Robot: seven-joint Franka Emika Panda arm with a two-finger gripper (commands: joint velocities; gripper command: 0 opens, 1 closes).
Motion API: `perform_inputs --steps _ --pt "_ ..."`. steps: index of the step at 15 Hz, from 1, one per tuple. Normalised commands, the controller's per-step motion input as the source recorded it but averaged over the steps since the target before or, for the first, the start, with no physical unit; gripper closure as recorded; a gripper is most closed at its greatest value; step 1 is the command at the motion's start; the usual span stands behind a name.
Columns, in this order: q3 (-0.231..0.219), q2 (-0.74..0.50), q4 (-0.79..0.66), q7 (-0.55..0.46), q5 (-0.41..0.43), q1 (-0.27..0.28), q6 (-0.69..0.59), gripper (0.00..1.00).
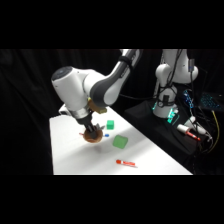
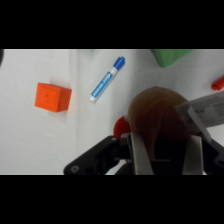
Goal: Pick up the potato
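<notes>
In the side view the gripper (image 1: 92,131) comes down from the bent white arm (image 1: 95,90) over the white table (image 1: 75,155), and the potato (image 1: 93,136) sits right at its tip, a round brownish lump caught between the fingers; whether it rests on the table surface or hangs just above it cannot be told here. Just beside the gripper, toward the arm's base, stands a small green block (image 1: 110,124), and a larger green block (image 1: 120,142) lies near the potato on that same side. A red marker (image 1: 126,163) lies farther off, toward the table's near edge. In the wrist view the two pale fingers (image 2: 141,157) rise from the bottom edge with the potato (image 2: 155,117) held between them, its brown bulk filling the gap so that the jaws stand as wide as the lump itself and press against its sides. Well out to the left of the gripper (image 2: 165,150) sits an orange cube (image 2: 52,97), apart from everything. A blue and white marker (image 2: 107,79) lies slantwise above and left of the potato, near it but not touching. A green block's edge (image 2: 171,56) shows at the top, and a small red shape (image 2: 120,126) peeks out just behind the potato's left flank.
</notes>
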Motion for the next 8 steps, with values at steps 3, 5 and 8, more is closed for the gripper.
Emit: perform_inputs --steps 3,5,8 --pt "0.105 -0.43 -0.03 -0.14 0.068 -0.092 -0.33 0.98" --pt "0.117 -0.31 0.0 -0.13 0.124 -0.107 -0.23 0.99" --pt "0.108 -0.2 0.02 -0.12 0.141 -0.107 -0.16 1.0"
